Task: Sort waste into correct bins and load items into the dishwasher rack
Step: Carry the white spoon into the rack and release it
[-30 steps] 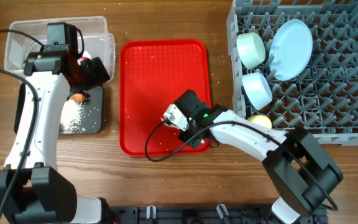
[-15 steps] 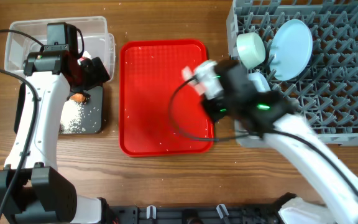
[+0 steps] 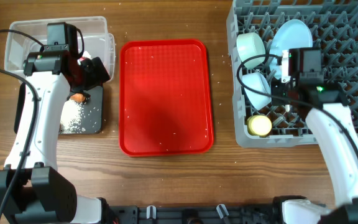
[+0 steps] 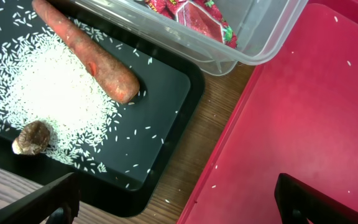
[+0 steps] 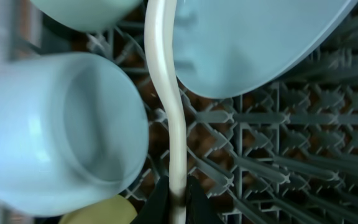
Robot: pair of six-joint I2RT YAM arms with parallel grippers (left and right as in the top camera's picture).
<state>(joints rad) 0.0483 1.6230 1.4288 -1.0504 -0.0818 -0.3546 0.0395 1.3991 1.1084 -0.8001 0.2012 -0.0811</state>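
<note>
Right gripper [image 5: 178, 198] now over dishwasher rack [image 3: 353, 37], off the red tray [image 3: 166, 93], clamped on white spoon [image 5: 165, 93] — released flat, it may slip through the grid; left gripper [image 4: 179, 200] fingers apart.

Left gripper [image 4: 179, 204] is hanging wide open at the overhead view's upper left; right gripper [image 5: 178, 200] is pinching the white spoon [image 5: 165, 87] at upper right.
</note>
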